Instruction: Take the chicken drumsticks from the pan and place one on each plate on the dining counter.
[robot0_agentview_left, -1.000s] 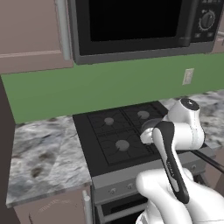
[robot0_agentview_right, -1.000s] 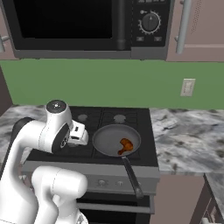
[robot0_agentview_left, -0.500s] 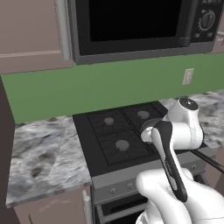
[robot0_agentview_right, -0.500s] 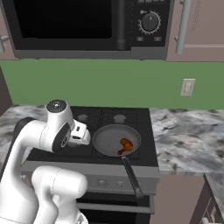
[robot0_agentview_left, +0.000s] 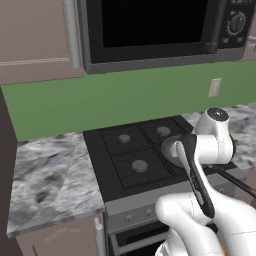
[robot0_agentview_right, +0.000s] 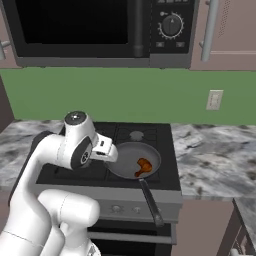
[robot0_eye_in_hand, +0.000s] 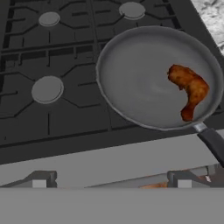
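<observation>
Drumsticks (robot0_eye_in_hand: 190, 90) lie in the pan (robot0_eye_in_hand: 144, 83), at the right of the hand view; we read them as one orange-brown clump near the pan's right rim, close to where the handle (robot0_eye_in_hand: 213, 142) leaves toward the lower right, and we cannot tell there how many pieces make it up. In the right base view we see the same clump (robot0_agentview_right: 143, 166) right of the pan's middle (robot0_agentview_right: 125, 161), the pan sitting on the front right burner of the black stove (robot0_agentview_right: 165, 170); its dark handle (robot0_agentview_right: 150, 202) sticks out over the stove's front edge, toward the bottom of the frame. Marbled countertop (robot0_agentview_right: 215, 155) runs either side of the stove, under a green wall and a microwave (robot0_agentview_right: 100, 30). The pincer (robot0_agentview_right: 108, 149) hangs just left of the pan, above its rim and touching nothing; its jaws stand wide and hold nothing.
</observation>
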